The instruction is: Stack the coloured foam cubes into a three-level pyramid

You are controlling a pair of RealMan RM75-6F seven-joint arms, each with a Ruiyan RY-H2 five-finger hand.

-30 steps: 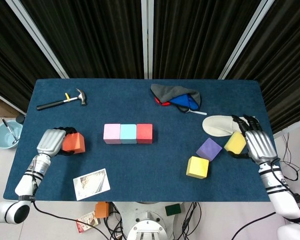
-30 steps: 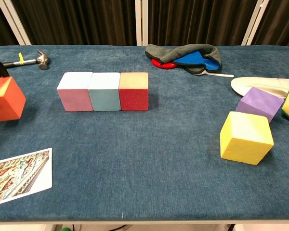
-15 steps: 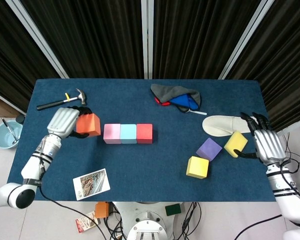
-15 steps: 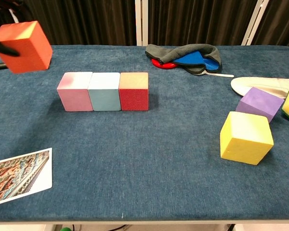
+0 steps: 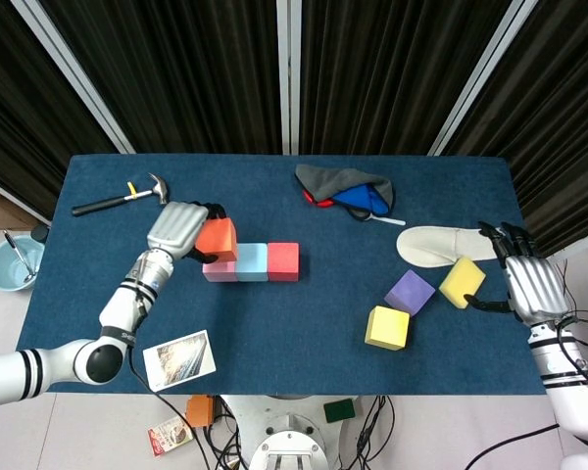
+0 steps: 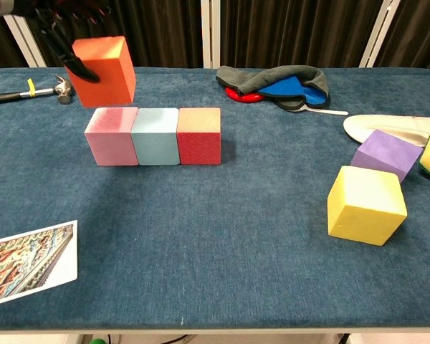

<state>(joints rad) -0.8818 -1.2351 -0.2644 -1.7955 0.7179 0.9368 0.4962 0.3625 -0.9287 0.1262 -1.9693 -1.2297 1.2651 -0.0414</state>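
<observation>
Fingers of the left hand (image 5: pixel 179 229) wrap the orange cube (image 6: pixel 103 69), which hangs just above the pink cube (image 6: pixel 112 135). Foam looks light and squashy, so a soft side grip suits it. Right hand (image 5: pixel 532 286), spread and empty, sits beside a yellow cube (image 5: pixel 462 281).

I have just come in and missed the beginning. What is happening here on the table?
The left hand holds an orange cube in the air above the pink cube, the left end of a pink, light blue and red row. The right hand is open beside a yellow cube.
</observation>
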